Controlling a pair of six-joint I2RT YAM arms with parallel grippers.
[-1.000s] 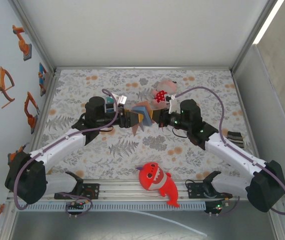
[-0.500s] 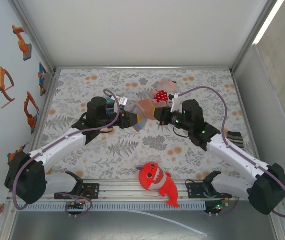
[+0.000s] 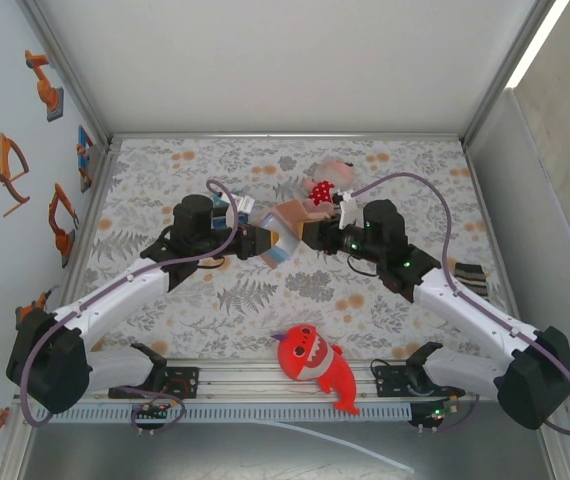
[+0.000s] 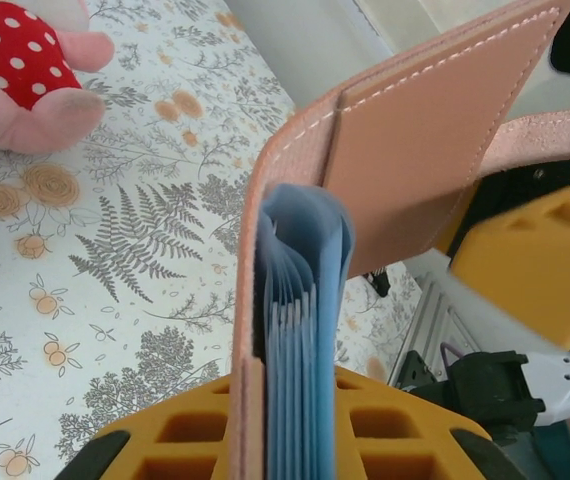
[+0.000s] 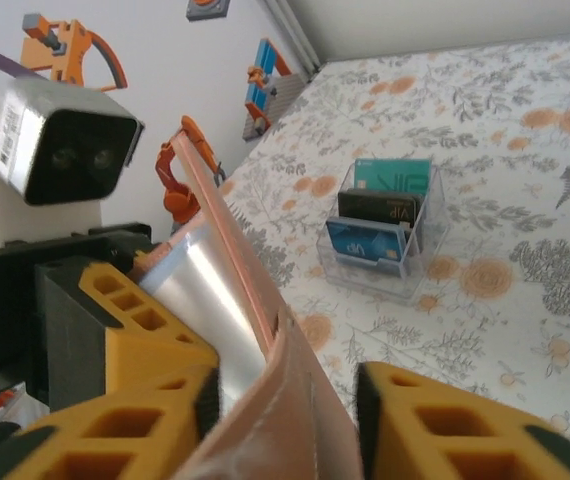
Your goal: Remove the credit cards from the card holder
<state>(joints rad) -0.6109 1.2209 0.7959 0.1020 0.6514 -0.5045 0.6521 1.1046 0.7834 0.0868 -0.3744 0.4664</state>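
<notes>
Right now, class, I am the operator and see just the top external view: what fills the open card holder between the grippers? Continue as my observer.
Observer: In the left wrist view the card holder holds a stack of blue-grey sleeves, seen edge-on.
Operator: Who grips it?
Observer: The left gripper pinches leather and sleeves together between its yellow fingers.
Operator: The striped thing beside the right arm?
Observer: A small object with dark and white stripes.

White links (image 3: 115, 295), black joints (image 3: 193, 215), purple cables (image 3: 443, 222), yellow tool fingers (image 5: 135, 320).
</notes>
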